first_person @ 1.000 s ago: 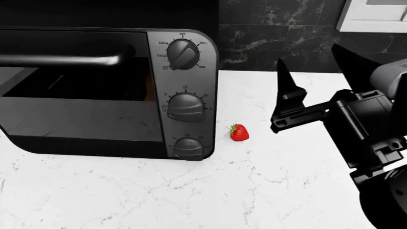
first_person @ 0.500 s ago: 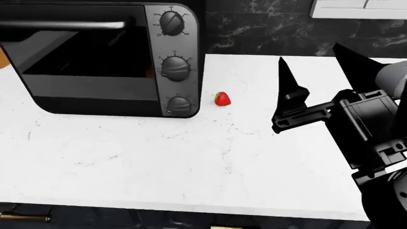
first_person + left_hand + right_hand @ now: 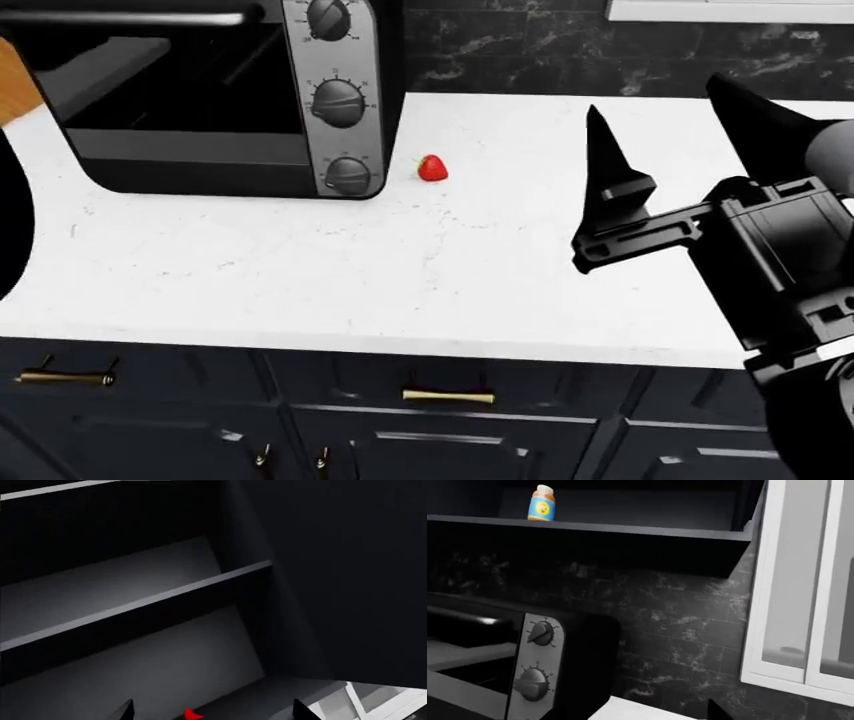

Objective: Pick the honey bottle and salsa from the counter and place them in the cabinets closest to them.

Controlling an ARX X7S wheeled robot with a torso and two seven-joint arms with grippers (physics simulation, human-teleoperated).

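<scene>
The honey bottle [image 3: 542, 503] stands upright on a shelf inside an open dark upper cabinet, seen only in the right wrist view, far from both grippers. The salsa is not in view. The white marble counter [image 3: 334, 270] holds no bottle or jar. My right gripper [image 3: 651, 95] is open and empty, held above the counter's right part with its fingers [image 3: 610, 190] pointing up. My left gripper [image 3: 212, 712] is open and faces dark cabinet shelves. A small red shape [image 3: 191, 714] shows between its fingertips at the frame's edge; I cannot tell what it is.
A black and silver toaster oven [image 3: 200, 110] stands at the back left of the counter, with a red strawberry [image 3: 431, 168] beside it. Dark lower cabinets with gold handles [image 3: 447, 397] run under the counter's front edge. A white glass-door cabinet [image 3: 800, 590] hangs at the right.
The head view has drawn back: the toaster oven and strawberry have shifted up and left, and the counter's front edge and lower cabinets have come into view. The right gripper keeps its pose.
</scene>
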